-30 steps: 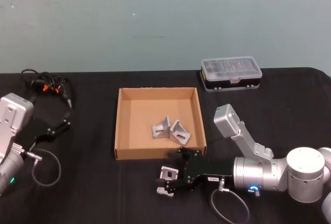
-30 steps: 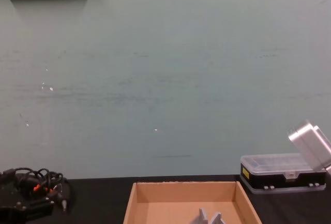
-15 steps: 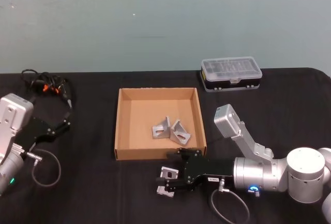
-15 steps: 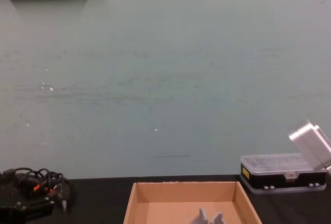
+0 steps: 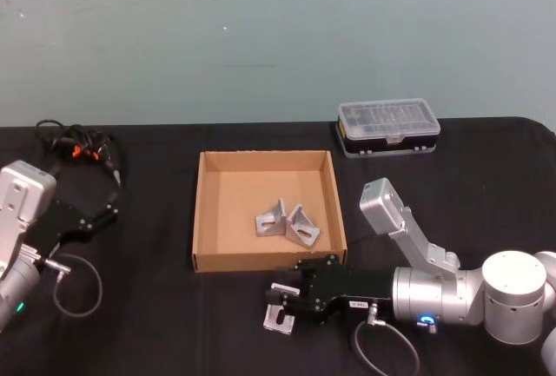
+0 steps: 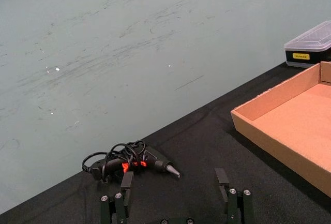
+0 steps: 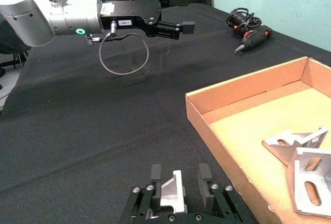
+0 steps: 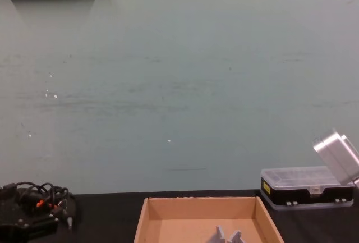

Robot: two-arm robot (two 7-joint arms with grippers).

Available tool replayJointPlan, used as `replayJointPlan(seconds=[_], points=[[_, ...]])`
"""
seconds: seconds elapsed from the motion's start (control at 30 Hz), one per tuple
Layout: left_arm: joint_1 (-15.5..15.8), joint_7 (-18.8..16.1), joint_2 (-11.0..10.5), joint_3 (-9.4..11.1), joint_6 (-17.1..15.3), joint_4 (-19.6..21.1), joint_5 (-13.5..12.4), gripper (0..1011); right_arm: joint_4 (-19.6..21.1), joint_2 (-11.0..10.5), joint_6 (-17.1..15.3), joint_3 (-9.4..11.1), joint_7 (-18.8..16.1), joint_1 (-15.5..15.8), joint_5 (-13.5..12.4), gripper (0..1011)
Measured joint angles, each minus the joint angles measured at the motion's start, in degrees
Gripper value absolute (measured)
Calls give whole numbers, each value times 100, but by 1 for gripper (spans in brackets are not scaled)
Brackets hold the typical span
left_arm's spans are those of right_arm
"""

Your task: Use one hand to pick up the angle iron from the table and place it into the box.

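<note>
The right gripper point(image 5: 274, 305) has its jaws spread. One finger point(image 7: 155, 174) is against the angle iron point(image 7: 172, 192) and the other stands a little off it, so the piece is straddled but not pinched. That is the change from a second ago: the gripper has begun to close, and the iron now sits squarely between the fingers. To my eye the approach is over, and the rest of the closing, the lift and the short carry remain.

The iron lies on the surface just outside the box point(image 5: 199, 215), at about 6 o'clock from its near wall. It is a small silver-grey bracket bent to a right angle, one leaf standing up. It looks hard and slick, so a light squeeze might let it twist. Two brackets point(image 5: 272, 217) like it already lie inside the box, toward 5 o'clock of its floor.

The left gripper point(image 6: 174, 178), jaws also spread, is parked at 9 o'clock, well apart from the box.
</note>
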State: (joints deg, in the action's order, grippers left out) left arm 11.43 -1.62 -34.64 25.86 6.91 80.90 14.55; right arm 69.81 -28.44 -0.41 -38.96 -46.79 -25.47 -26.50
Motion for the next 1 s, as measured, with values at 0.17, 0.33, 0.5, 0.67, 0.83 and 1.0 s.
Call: replayJointPlan(seconds=[0.17,0.33,0.5,0.67,0.83,1.0], points=[[0,0,0,0,0,0,0,1000,0,0,0,0,0,0,0,342],[0,0,0,0,0,0,0,1000,-1,0,0,0,-1,0,0,164],[0,0,0,0,0,0,0,1000,0,0,0,0,-1,0,0,75],[0,0,0,0,0,0,0,1000,0,0,0,0,-1,0,0,74],[0,0,0,0,0,0,0,1000,0,0,0,0,0,0,0,74],[0,0,0,0,0,0,0,1000,0,0,-1,0,0,0,0,74]])
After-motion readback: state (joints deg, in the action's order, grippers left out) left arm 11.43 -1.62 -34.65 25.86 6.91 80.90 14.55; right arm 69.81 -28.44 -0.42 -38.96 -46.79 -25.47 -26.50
